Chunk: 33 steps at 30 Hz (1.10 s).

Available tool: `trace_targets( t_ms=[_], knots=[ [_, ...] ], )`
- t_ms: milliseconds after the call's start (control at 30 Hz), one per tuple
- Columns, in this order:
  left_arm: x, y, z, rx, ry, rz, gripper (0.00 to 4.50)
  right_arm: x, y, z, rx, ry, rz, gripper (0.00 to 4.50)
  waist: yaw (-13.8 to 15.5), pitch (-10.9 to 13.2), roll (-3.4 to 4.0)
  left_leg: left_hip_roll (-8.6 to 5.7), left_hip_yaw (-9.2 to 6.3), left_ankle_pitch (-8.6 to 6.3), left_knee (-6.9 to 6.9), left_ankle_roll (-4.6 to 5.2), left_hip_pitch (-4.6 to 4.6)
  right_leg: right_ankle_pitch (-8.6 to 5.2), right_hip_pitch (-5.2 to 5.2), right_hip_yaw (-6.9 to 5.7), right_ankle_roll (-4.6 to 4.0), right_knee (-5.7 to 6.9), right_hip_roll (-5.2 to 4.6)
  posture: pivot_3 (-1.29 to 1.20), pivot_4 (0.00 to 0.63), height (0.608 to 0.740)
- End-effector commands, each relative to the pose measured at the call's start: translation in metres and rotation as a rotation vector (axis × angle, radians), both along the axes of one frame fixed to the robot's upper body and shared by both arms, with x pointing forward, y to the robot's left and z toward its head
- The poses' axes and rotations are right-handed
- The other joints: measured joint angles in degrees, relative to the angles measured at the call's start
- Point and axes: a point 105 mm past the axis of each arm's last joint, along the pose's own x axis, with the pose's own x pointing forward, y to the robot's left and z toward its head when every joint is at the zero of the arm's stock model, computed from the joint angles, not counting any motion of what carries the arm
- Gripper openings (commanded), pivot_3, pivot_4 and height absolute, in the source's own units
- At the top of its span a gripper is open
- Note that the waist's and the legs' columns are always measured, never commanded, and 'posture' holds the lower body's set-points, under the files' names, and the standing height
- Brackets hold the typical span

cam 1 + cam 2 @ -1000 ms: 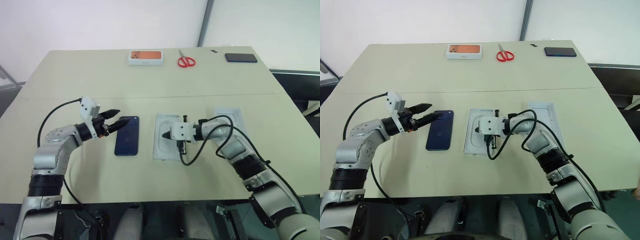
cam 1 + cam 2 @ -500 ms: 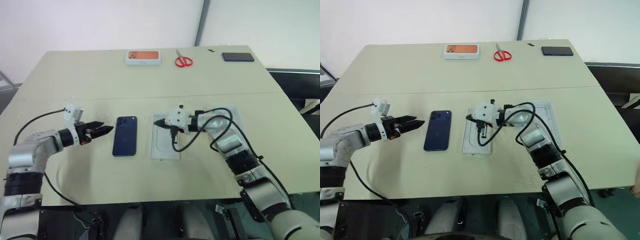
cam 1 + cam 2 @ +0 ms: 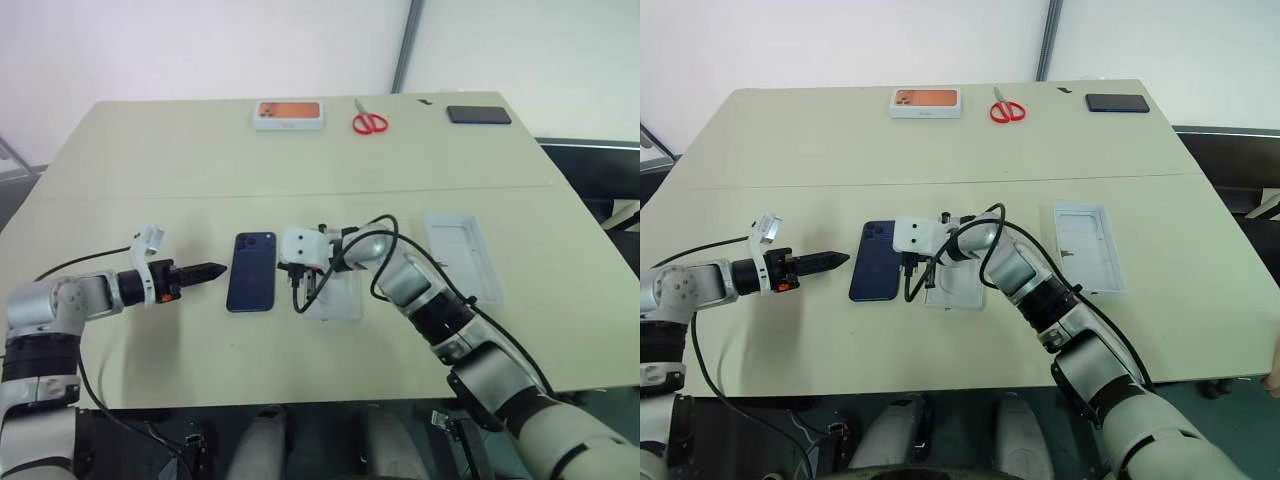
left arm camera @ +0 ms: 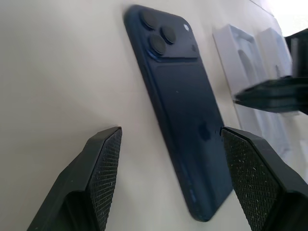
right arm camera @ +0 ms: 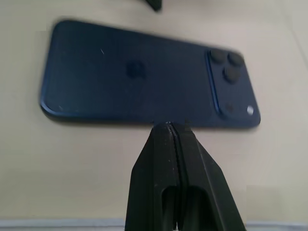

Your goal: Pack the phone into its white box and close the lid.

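The dark navy phone [image 3: 252, 272] lies flat on the table, back up, its camera cluster at the far end. My left gripper [image 3: 208, 269] hovers just left of it, a small gap away. In the left wrist view its fingers [image 4: 103, 163] stand open with the phone [image 4: 183, 110] ahead of them. My right gripper [image 5: 168, 125] is shut with nothing in it, its tip at the phone's [image 5: 139, 82] right long edge. The lid [image 3: 462, 255] lies open side up, plain white inside, right of centre. The white box is partly hidden from view.
The white box [image 3: 338, 297] with an oval recess inside lies right of the phone, partly under my right wrist. Along the far edge sit a white box with an orange top [image 3: 289, 114], red scissors [image 3: 370, 122] and a black slab device [image 3: 478, 114].
My right gripper has swung left from over the white box to the phone's right edge. My left gripper has drawn back off the phone's corner, dropped a little and rolled.
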Motion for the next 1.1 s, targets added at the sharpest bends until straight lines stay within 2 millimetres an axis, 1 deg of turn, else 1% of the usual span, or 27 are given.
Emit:
trace_targets(
  t_ms=[33,100,133,333,533,633,733,867,967,1100],
  knots=[
    [-0.004,-0.011,-0.006,-0.032,0.053,-0.033,3.45,-0.002,0.008,0.004,-0.028,-0.03,0.027,0.02,0.03,0.0,0.0,-0.01,0.0,0.0,0.0,0.0,0.0,0.0,0.0,0.0,0.0,0.0,0.0,0.0,0.15,0.74],
    [-0.003,-0.014,-0.01,-0.003,0.048,-0.036,3.45,0.0,0.006,-0.002,-0.07,-0.049,0.021,0.02,0.07,-0.01,0.02,-0.01,0.0,0.0,0.0,0.0,0.01,0.0,0.0,0.0,0.0,0.0,-0.01,0.0,0.15,0.74],
    [-0.002,-0.016,-0.012,0.003,0.054,-0.036,3.45,0.0,0.007,-0.004,-0.069,-0.03,0.013,0.02,0.14,-0.03,0.01,-0.02,0.0,0.0,0.0,0.0,0.01,0.0,0.0,0.0,0.0,0.0,-0.02,0.0,0.15,0.74],
    [0.0,-0.025,-0.022,0.006,0.09,-0.036,3.45,0.004,0.013,-0.007,-0.073,-0.031,-0.017,0.02,0.35,-0.09,0.02,-0.06,-0.01,0.02,0.0,-0.05,0.06,0.0,0.08,-0.02,0.0,0.01,-0.05,0.0,0.15,0.74],
    [-0.005,-0.041,-0.031,0.015,0.147,-0.094,3.45,0.004,0.018,-0.005,-0.056,-0.035,-0.015,0.02,0.39,-0.16,0.03,-0.07,-0.01,0.02,-0.01,-0.05,0.08,0.0,0.11,-0.02,0.0,0.01,-0.07,0.0,0.15,0.74],
    [-0.002,-0.049,-0.033,0.01,0.164,-0.104,3.45,0.005,0.018,-0.005,-0.057,-0.036,-0.017,0.02,0.42,-0.26,0.08,-0.08,-0.01,0.02,-0.01,-0.05,0.1,0.0,0.13,-0.01,0.0,0.0,-0.07,0.0,0.15,0.74],
    [0.0,-0.062,-0.029,-0.02,0.176,-0.132,3.45,0.005,0.017,-0.004,-0.06,-0.04,-0.013,0.02,0.57,-0.39,0.17,-0.11,0.0,0.02,-0.01,-0.05,0.17,0.0,0.24,-0.04,0.0,-0.01,-0.08,0.0,0.15,0.74],
    [0.002,-0.071,-0.024,-0.05,0.176,-0.146,3.45,0.005,0.017,-0.004,-0.058,-0.035,-0.018,0.02,0.66,-0.44,0.22,-0.16,0.0,0.02,-0.04,-0.05,0.37,-0.01,0.55,-0.15,0.01,-0.12,-0.13,0.0,0.15,0.74],
    [0.001,-0.082,-0.013,-0.087,0.163,-0.182,3.45,0.005,0.015,-0.006,-0.065,-0.035,-0.018,0.02,0.72,-0.44,0.23,-0.2,-0.02,0.02,-0.13,-0.05,0.5,-0.01,0.68,-0.19,0.02,-0.17,-0.22,0.0,0.15,0.74],
    [0.006,-0.08,-0.005,-0.121,0.146,-0.155,3.45,0.006,0.015,-0.008,-0.069,-0.039,-0.022,0.02,0.44,-0.44,0.2,-0.24,-0.03,0.02,-0.18,-0.05,0.53,-0.02,0.71,-0.2,0.03,-0.22,-0.26,0.0,0.15,0.74]
  ],
)
